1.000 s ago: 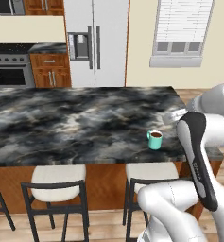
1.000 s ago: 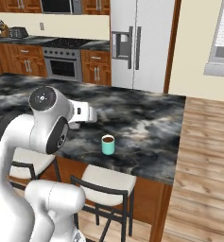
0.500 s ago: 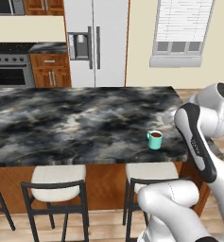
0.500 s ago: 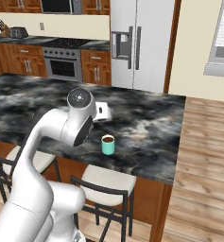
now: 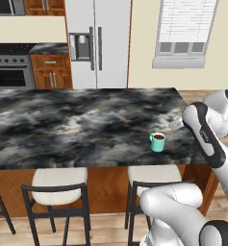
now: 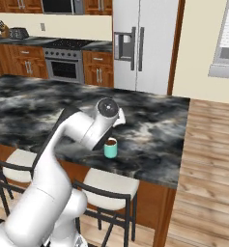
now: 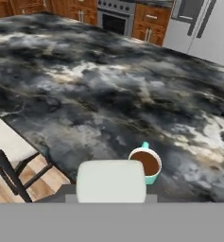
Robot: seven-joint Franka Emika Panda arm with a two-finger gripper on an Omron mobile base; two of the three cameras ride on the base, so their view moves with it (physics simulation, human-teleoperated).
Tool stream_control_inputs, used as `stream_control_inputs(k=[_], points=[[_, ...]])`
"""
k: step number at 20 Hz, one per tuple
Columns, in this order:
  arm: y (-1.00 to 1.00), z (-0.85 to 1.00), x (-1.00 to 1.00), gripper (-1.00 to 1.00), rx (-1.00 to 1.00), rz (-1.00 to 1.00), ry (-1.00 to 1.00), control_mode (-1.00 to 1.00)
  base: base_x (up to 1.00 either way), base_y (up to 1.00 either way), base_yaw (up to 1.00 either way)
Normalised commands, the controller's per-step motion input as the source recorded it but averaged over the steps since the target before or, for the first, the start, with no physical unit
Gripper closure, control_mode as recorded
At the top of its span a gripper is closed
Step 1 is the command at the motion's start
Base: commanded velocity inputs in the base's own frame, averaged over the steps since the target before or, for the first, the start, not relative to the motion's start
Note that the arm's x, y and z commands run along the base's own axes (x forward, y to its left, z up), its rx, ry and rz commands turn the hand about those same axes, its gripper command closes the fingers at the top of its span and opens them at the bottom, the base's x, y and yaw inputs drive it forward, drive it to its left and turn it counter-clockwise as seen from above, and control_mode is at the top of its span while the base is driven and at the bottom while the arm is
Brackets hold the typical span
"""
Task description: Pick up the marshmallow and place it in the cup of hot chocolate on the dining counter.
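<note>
Hand view, looking down along my pincer (image 7: 111, 196): the marshmallow (image 7: 111, 181), a pale off-white squarish block, sits clamped between my 2 fingers, whose jaws are drawn in snugly against its sides, with the block covering most of the lower middle of the frame. Just past its upper right corner stands the cup of hot chocolate (image 7: 146, 165), a small teal mug with dark brown liquid showing inside its rim, upright on the dining counter (image 7: 108, 85). The marshmallow is above the counter near the cup, and overlaps the mug's left side from this angle; whether it is directly over the rim I cannot tell. In the left base view, the cup (image 5: 157, 141) rests near the front right part of the black-grey marbled top (image 5: 77, 125), with my arm (image 5: 205, 136) bent over the counter's right end. From the right base view, my forearm (image 6: 89, 129) reaches in from the left of the mug (image 6: 110, 147), which stands close to the counter's front edge. 2 white-cushioned stools (image 5: 59, 184) are tucked under that edge, and a refrigerator (image 5: 97, 43) stands against the far wall beside an oven (image 5: 9, 77).
</note>
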Motion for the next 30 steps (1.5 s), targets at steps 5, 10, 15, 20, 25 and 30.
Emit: stream_control_inputs(k=[5,10,15,20,25,30], points=[[-0.21,-0.18,0.37,1.0,0.0,0.33,0.0,-1.0,0.0,0.0,0.0],[-0.07,-0.11,0.35,1.0,0.0,0.4,0.07,-1.0,0.0,0.0,0.0],[0.0,-0.07,0.23,1.0,0.0,0.35,0.22,-1.0,0.0,0.0,0.0],[0.01,-0.08,0.26,1.0,-0.01,0.25,0.13,-1.0,0.0,0.0,0.0],[-0.01,-0.15,0.02,1.0,0.0,0.15,0.0,-1.0,0.0,0.0,0.0],[0.0,-0.19,0.0,1.0,0.0,0.05,-0.03,-1.0,0.0,0.0,0.0]])
